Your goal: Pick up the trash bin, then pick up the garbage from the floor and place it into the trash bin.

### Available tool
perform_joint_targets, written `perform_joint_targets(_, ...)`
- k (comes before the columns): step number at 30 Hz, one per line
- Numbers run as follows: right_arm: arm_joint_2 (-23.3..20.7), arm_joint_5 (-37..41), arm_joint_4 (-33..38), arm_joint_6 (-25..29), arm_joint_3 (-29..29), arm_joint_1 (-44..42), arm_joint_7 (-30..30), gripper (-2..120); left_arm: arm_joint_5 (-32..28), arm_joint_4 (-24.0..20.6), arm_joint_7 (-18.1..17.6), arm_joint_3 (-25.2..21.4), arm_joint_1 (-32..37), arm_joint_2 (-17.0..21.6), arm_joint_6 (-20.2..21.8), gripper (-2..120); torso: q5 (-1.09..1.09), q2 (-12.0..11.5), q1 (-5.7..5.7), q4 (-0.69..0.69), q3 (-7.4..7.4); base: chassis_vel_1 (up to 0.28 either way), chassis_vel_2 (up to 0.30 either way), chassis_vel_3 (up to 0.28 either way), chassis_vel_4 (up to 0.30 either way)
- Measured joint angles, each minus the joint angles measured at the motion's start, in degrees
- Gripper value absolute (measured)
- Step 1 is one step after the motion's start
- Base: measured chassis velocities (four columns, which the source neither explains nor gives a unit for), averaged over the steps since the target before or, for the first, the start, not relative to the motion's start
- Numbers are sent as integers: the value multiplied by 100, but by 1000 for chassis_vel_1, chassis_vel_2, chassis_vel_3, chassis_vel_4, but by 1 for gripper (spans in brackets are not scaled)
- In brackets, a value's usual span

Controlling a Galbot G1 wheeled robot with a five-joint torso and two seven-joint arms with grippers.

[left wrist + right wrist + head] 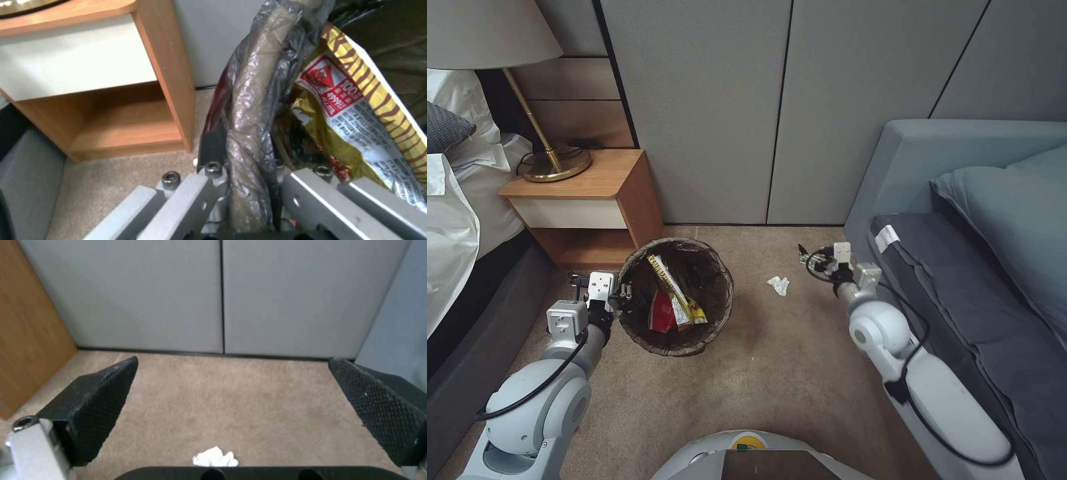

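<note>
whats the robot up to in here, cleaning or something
It is tidying litter off the tan carpet. The left tool is clamped on the rim of the small round trash bin lined with a dark bag, which already holds a yellow striped wrapper and a red packet. The right tool hangs open above a crumpled white tissue lying on the carpet between the bin and the blue-grey sofa.

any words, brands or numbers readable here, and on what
"100": white digits on the red patch of the yellow wrapper in the trash bin, seen by the left wrist camera.
Small print beneath it: too blurred to read.
Brown lettering along the wrapper's striped edge: unreadable.
Red packet in the bin: no legible text.
White tissue on the floor: none.
</note>
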Motion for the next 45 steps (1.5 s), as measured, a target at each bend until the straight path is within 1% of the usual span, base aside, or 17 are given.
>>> perform_joint_targets(3, -32, 254, -395, -129, -352, 391, 68, 100, -1, -1, 2, -78, 12, 3, 0, 0, 0, 0, 0, -2, 0, 0, 0, 0, 0)
perform_joint_targets(12, 12, 418, -808, -243, -759, 650, 140, 100, 4, 46, 14, -49, -19, -18, 0, 0, 0, 0, 0, -2, 0, 0, 0, 0, 0)
perform_joint_targets(14, 24, 517, -1092, -288, -950, 850, 159, 100, 7, 63, 23, -50, -23, -7, 0, 0, -1, 0, 0, -2, -1, 0, 0, 0, 0)
perform_joint_targets(18, 24, 585, -1284, -309, -1111, 970, 158, 100, 8, 79, 27, -61, -23, 2, 0, 0, -1, 0, 0, -2, 0, 0, 0, 0, 0)
perform_joint_targets(20, 54, 645, -1596, -365, -1297, 1163, 126, 100, 8, 99, 31, -66, -32, 8, 0, 0, -1, 0, 0, -2, -1, 0, 0, 0, 0)
perform_joint_targets(21, 54, 645, -1596, -365, -1297, 1163, 126, 100, 8, 99, 31, -66, -32, 8, 0, 0, -1, 0, 0, -2, -1, 0, 0, 0, 0)
perform_joint_targets(25, 146, 693, -2027, -425, -1482, 1420, 59, 100, 11, 128, 33, -72, -37, 13, 0, 0, -1, 0, 0, -2, 0, 0, 0, 0, 0)
perform_joint_targets(29, 177, 705, -2181, -443, -1542, 1507, 30, 100, 11, 133, 36, -73, -37, 12, 0, 0, -1, 0, 0, -1, -1, 0, 0, 0, 0)
perform_joint_targets(32, 286, 617, -2648, -449, -1657, 1704, -69, 100, 17, 149, 37, -67, -50, 2, 0, 0, -1, 0, 0, -3, 0, 0, 0, 0, 0)
perform_joint_targets(37, 409, 563, -3001, -424, -1711, 1846, -143, 100, 17, 159, 45, -64, -55, 0, 0, 0, -1, 0, 0, -2, 0, 0, 0, 0, 0)
perform_joint_targets(39, 582, 544, -3322, -395, -1744, 1998, -211, 100, 19, 179, 48, -65, -59, 3, 0, 0, -1, 0, 0, -2, 0, 0, 0, 0, 0)
perform_joint_targets(40, 582, 544, -3322, -395, -1744, 1998, -211, 100, 19, 179, 48, -65, -59, 3, 0, 0, -1, 0, 0, -2, 0, 0, 0, 0, 0)
perform_joint_targets(42, 742, 449, -3662, -348, -1806, 2119, -267, 100, 22, 191, 48, -64, -66, 4, 0, 0, -2, 0, 0, -2, 0, 0, 0, 0, 0)
perform_joint_targets(43, 875, 371, -3945, -301, -1852, 2196, -305, 100, 22, 193, 49, -60, -68, 3, 0, 0, -2, 0, 0, -2, 0, 0, 0, 0, 0)
perform_joint_targets(44, 875, 371, -3945, -301, -1852, 2196, -305, 100, 22, 193, 49, -60, -68, 3, 0, 0, -2, 0, 0, -2, 0, 0, 0, 0, 0)
perform_joint_targets(45, 1003, 372, -4154, -281, -1874, 2260, -324, 100, 22, 192, 50, -60, -67, 3, 0, 0, -1, 0, 0, -2, 0, 0, 0, 0, 0)
